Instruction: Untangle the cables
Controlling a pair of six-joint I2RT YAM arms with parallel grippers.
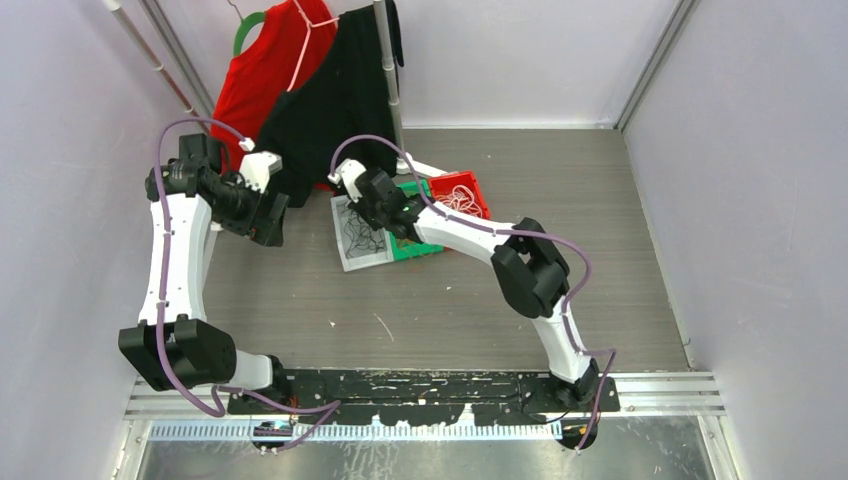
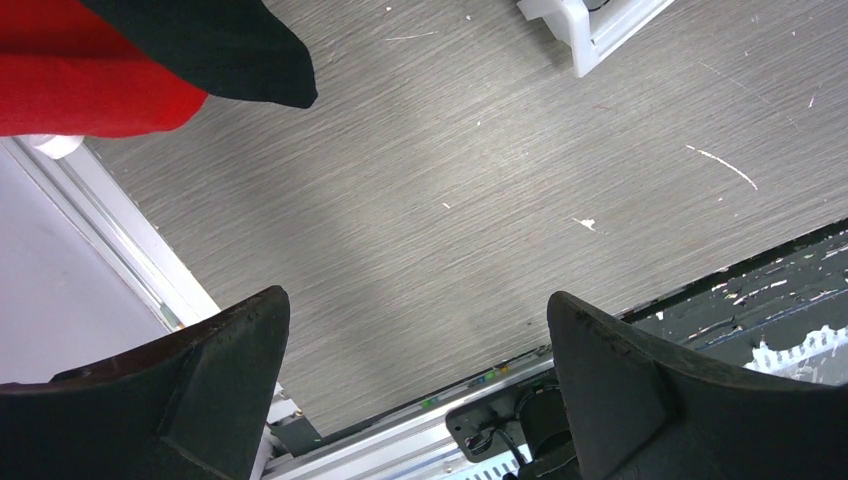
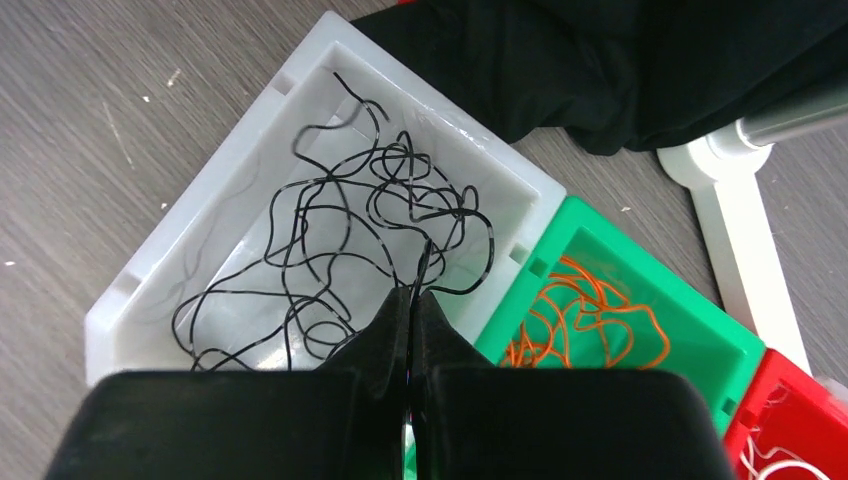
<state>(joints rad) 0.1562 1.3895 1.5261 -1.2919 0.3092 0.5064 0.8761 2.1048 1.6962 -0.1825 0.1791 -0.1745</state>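
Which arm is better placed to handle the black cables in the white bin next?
Right. The right end effector is shut over the black cables in the white bin, apparently pinching a strand. The left end effector hangs open over bare table, away from it.

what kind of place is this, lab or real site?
Likely a lab robot cell: plain walls and aluminium framing box in a grey table, the left arm and right arm are bolted to a base plate, and cables sit colour-sorted in trays.
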